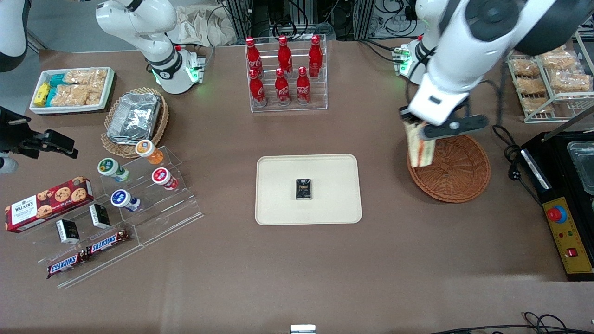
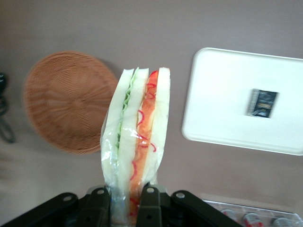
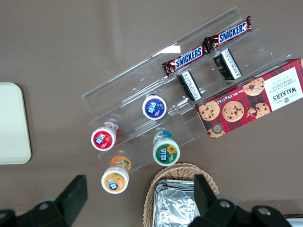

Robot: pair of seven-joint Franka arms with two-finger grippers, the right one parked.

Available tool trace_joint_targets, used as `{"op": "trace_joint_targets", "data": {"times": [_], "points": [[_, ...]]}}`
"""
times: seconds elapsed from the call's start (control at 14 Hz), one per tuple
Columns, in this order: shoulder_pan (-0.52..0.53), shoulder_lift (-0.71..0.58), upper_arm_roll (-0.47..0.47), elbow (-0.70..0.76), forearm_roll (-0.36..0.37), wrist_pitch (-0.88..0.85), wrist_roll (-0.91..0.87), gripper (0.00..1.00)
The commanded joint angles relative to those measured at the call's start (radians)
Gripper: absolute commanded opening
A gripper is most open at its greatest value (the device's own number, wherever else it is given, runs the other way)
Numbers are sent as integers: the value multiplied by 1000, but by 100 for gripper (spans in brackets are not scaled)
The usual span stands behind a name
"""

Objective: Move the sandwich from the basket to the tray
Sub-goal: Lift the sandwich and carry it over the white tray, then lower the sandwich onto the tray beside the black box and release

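Above the basket (image 1: pixel 452 169) rim, on the side toward the tray (image 1: pixel 308 189), my gripper (image 1: pixel 420 127) is clenched on the sandwich (image 1: pixel 420 147). Both fingers (image 2: pixel 150 204) clamp one end of the wedge, and the rest hangs down clear of the wicker. In the wrist view the sandwich (image 2: pixel 137 137) shows its cut edge: white bread, a green layer, and an orange-red layer, all inside clear wrap. The basket (image 2: pixel 66 101) holds nothing else.

The tray (image 2: pixel 222 104) lies flat on the tabletop (image 1: pixel 297 269), well apart from the basket, toward the parked arm's end. A small dark packet (image 1: pixel 303 189) rests near the tray's middle; it also appears in the wrist view (image 2: pixel 262 102).

A clear rack of red bottles (image 1: pixel 284 69) stands farther from the front camera than the tray. A tan basket with foil containers (image 1: pixel 135 117) sits toward the parked arm's end of the tabletop
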Motion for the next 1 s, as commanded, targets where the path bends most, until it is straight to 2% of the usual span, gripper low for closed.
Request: {"op": "trace_joint_targets", "data": {"times": [0.0,0.29,0.64,0.93], "points": [[-38,143,-49,33,54,87,-66,0],[-131,316,-49,30,176,227,-163,0],[-167,522,-48,25,278,428,-172,0],[-182,623,-46,25,377,506,-264,0]]}}
